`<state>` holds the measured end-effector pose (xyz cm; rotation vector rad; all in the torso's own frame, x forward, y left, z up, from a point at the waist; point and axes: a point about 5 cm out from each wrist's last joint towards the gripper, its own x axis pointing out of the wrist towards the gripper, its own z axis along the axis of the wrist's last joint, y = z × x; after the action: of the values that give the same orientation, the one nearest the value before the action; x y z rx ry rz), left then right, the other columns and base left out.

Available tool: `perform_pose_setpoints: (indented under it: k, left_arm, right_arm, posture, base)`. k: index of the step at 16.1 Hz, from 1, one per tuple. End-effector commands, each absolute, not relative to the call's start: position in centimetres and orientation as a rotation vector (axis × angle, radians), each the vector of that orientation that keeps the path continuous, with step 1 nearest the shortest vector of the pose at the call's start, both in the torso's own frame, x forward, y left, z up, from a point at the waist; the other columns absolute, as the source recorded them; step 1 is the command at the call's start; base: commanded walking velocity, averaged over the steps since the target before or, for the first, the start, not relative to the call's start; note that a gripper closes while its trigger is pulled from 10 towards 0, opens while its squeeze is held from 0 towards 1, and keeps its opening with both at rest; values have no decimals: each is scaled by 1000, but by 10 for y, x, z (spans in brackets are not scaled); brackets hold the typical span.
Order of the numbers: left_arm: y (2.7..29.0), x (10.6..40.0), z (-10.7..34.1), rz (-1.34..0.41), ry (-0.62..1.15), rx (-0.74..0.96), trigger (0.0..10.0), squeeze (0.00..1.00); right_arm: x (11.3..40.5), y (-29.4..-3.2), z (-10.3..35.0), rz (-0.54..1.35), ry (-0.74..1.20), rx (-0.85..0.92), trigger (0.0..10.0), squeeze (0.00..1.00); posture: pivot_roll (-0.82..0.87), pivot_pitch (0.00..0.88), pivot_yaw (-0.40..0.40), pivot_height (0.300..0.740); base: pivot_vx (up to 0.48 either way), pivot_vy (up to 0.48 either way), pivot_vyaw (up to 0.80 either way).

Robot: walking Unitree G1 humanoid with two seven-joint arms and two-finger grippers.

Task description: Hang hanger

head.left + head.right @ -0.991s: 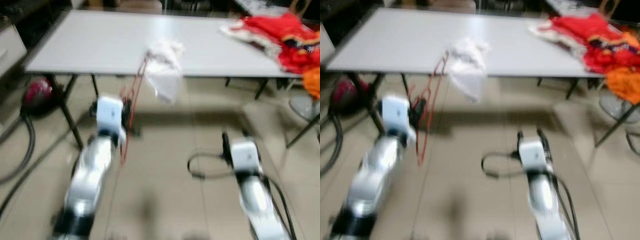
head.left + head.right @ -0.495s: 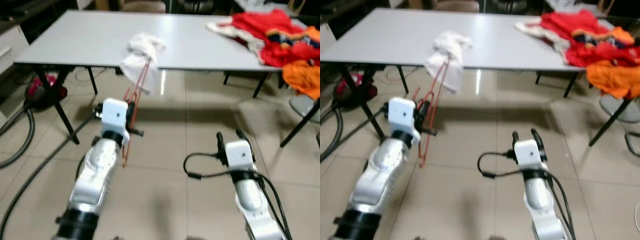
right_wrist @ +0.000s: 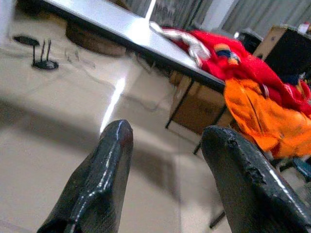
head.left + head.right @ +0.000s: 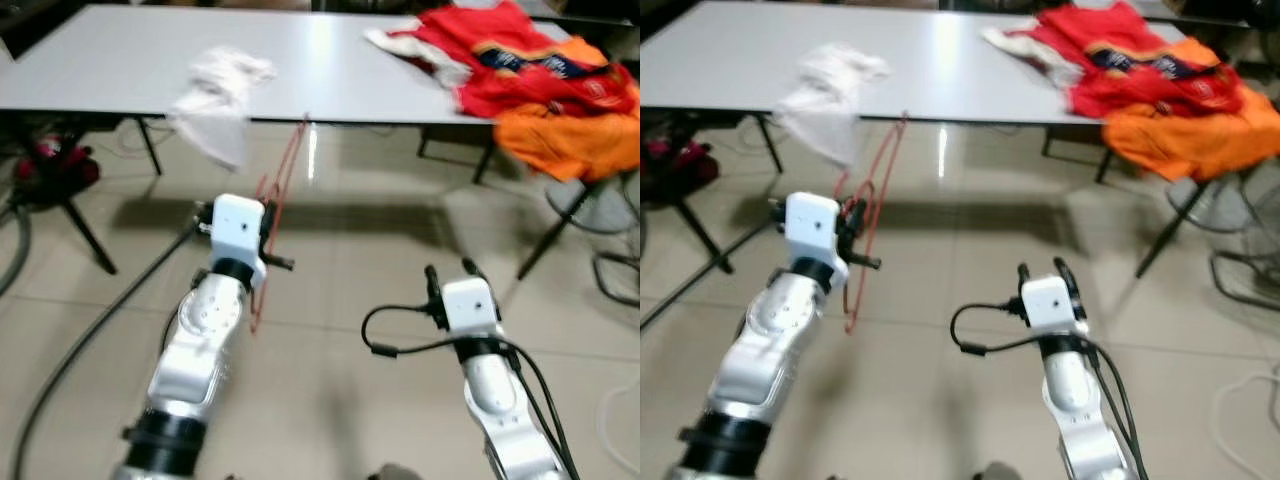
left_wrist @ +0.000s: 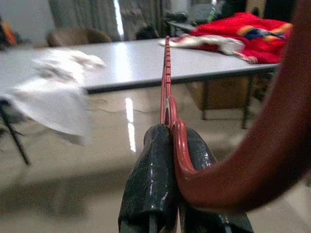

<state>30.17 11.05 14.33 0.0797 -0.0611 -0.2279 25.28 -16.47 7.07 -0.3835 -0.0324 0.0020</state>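
A thin red hanger (image 4: 291, 163) hangs upright in my left gripper (image 4: 268, 232), which is held out over the floor in front of the grey table (image 4: 110, 70). The left wrist view has both black fingers (image 5: 151, 180) pressed together on the hanger's red wire (image 5: 167, 82). The hanger's top reaches the table's front edge, to the right of a white cloth (image 4: 216, 96) that droops over that edge. My right gripper (image 4: 448, 272) is held low over the tiles and is open, with its fingers (image 3: 99, 182) spread around nothing.
Red clothes (image 4: 500, 55) and orange clothes (image 4: 565, 135) lie piled on the table's right end. Dark chair legs (image 4: 585, 215) stand at the right. A red vacuum (image 4: 55, 165) sits under the table's left end, and a black hose (image 4: 95, 330) crosses the tiled floor.
The whole view has swung to the right. The hanger, still in my left gripper, now stands to the right of the white cloth instead of in front of it.
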Motion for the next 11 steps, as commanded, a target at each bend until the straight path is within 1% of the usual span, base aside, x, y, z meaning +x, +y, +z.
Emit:
perform_pose_setpoints:
  k: [1,2,4,5,8,9,10,11]
  left_arm:
    - [110,303,147,-231,-70,92,10000,0]
    - [134,294,130,-170,-4,85,10000,0]
    - [150,282,123,-145,15,106,10000,0]
    - [162,271,119,-125,36,95,10000,0]
    - [176,255,123,-61,24,52,10000,0]
    - [185,245,126,-43,2,77,10000,0]
    - [199,226,119,-78,-11,240,10000,0]
    - [205,219,117,-79,-13,285,10000,0]
  right_arm:
    - [254,-164,73,6,-47,-372,10000,67]
    - [248,-163,70,12,-4,-212,10000,71]
    - [241,-166,71,33,11,-144,10000,75]
    - [231,-174,71,51,27,-132,10000,78]
    - [216,-187,83,53,0,-65,10000,75]
    - [209,-193,94,55,-40,-36,10000,27]
    - [196,-200,100,42,-57,-51,10000,0]
    - [191,-202,97,37,-48,-49,10000,0]
  posture:
    - [-127,56,3,740]
    - [-113,56,-13,740]
    - [-106,57,-16,740]
    - [-97,59,-25,740]
    - [-79,51,-34,740]
    - [-79,44,-35,740]
    - [-80,37,-35,740]
    - [-80,37,-35,740]
  base:
    - [0,-480,0]
    - [0,-480,0]
    - [0,-480,0]
    - [0,-480,0]
    - [0,-480,0]
    - [0,-480,0]
    - [0,-480,0]
    - [0,-390,0]
